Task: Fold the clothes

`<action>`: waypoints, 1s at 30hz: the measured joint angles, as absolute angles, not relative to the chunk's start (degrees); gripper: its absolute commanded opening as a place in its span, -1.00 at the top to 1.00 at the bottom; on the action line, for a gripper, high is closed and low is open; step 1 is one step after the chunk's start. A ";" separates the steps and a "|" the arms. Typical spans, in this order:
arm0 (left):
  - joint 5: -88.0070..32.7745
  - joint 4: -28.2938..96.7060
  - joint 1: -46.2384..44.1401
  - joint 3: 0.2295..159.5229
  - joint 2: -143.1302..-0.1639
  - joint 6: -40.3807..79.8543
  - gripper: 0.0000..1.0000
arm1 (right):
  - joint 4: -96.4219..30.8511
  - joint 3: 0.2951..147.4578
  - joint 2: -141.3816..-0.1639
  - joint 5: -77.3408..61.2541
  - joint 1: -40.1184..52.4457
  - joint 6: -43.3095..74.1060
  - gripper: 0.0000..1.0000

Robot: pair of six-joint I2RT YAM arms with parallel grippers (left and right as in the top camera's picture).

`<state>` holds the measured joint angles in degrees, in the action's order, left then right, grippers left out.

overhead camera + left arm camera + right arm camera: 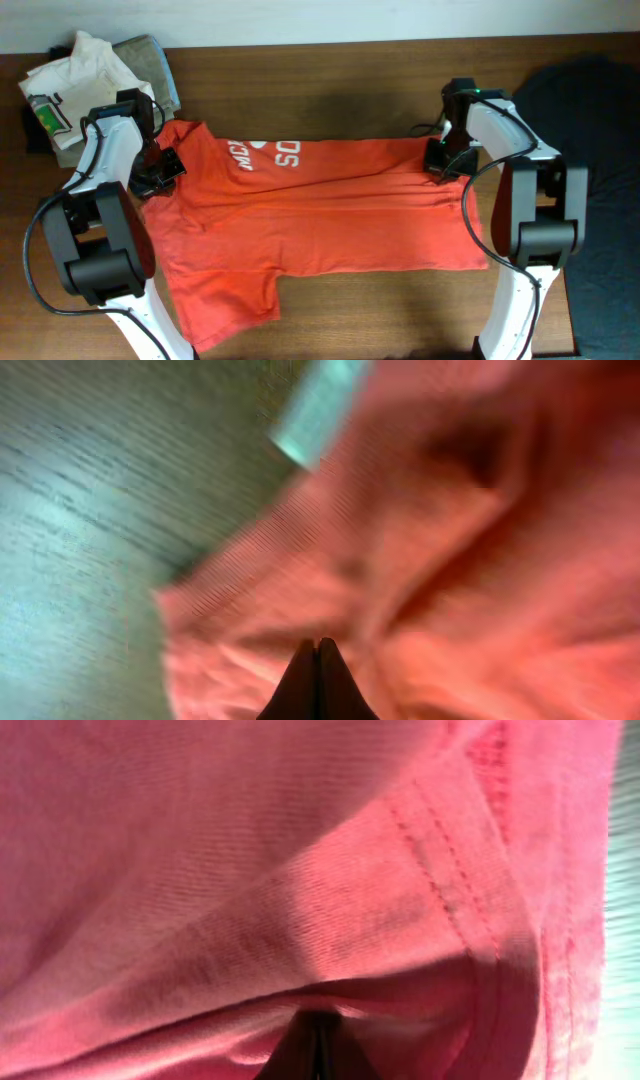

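Observation:
The clothes, an orange-red T-shirt (320, 210), lie spread across the wooden table (400, 310), with upside-down white lettering near the far edge. My left gripper (160, 172) sits at the shirt's left edge by the sleeve. In the blurred left wrist view it (317, 647) is shut, and wrinkles in the red cloth (450, 560) run to its tips. My right gripper (443, 162) is at the shirt's right hem. In the right wrist view it (318, 1020) is shut, with a fold of the stitched hem (250, 870) draped over its tips.
A white shirt with a green mark (70, 85) and a khaki-grey folded garment (150, 55) lie at the back left corner. A dark bulky object (590, 110) fills the right side beyond the right arm. Bare wood shows along the front edge.

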<state>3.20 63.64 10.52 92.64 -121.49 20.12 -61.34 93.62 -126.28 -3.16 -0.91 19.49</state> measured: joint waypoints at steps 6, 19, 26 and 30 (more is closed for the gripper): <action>1.19 59.40 10.50 92.64 -121.49 20.10 0.99 | -59.72 94.72 -126.28 0.91 -5.67 20.62 0.92; -2.72 64.73 7.79 102.15 -120.92 19.16 0.99 | -73.34 118.65 -126.80 3.64 -9.65 20.82 0.92; -5.21 64.36 -2.55 99.42 -120.84 17.87 0.99 | -74.48 118.76 -126.80 2.79 -8.62 20.84 0.92; -5.39 63.77 -4.08 97.60 -123.74 18.20 0.99 | -76.84 118.15 -126.80 2.46 -7.25 20.82 0.92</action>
